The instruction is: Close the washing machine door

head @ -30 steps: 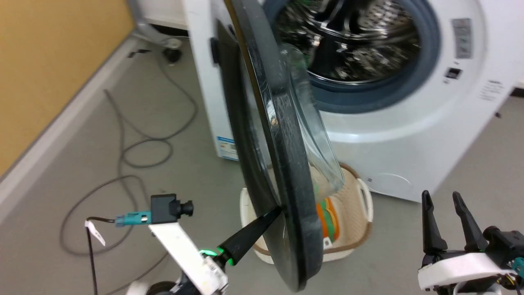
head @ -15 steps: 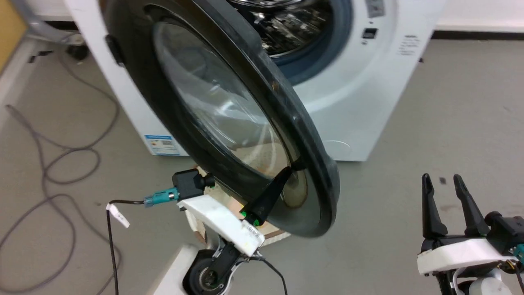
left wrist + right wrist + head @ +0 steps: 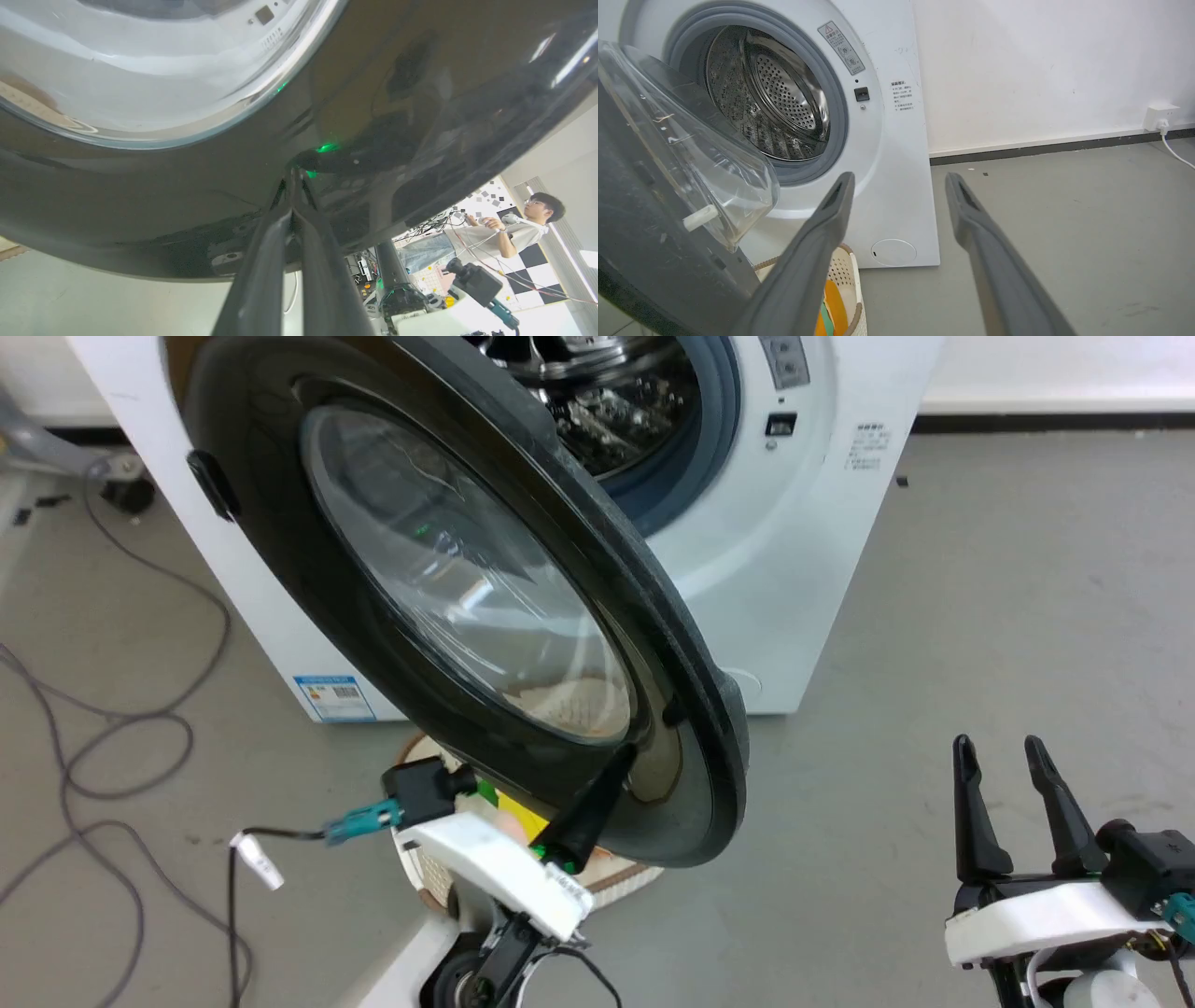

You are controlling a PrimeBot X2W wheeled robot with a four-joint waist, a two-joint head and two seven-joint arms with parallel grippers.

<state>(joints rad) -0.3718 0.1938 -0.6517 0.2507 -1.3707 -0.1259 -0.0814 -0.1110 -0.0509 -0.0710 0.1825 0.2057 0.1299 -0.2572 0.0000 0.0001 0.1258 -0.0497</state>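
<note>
**Inspector:** Head view first. Left gripper (image 3: 618, 762)?
**Assistant:** Fingers pressed together, nothing between them. The tips are just off the outer face of the door (image 3: 448, 588), low on its black rim near the free edge. The door stands part open, swung out from the machine (image 3: 803, 569). Its glass lies up and left of the tips.
**Inspector:** Right gripper (image 3: 997, 747)?
**Assistant:** Fingers parted, holding nothing. The door is well apart, to its left. Bare floor (image 3: 980, 569) lies ahead of it.
**Inspector:** Anything else?
**Assistant:** A basket (image 3: 431, 870) sits under the door, close by the left fingers. A sticker (image 3: 334, 697) is low on the machine. A cable (image 3: 226, 621) lies on the floor, well left of that gripper.
**Inspector:** Left wrist view.
**Assistant:** Both fingers meet at the tips, which are just short of the door's black rim. The glass is above and left of them. A green light reflects in the rim right by the tips. A person (image 3: 495, 233) shows past the rim, low right.
**Inspector:** Right wrist view.
**Assistant:** There is a wide, empty gap between the fingers. The machine stands ahead, beyond the left finger, its drum (image 3: 780, 98) open to view. The door's inner side, with its glass bulge, is left of the jaws and apart from them. The basket shows below the left finger.
</note>
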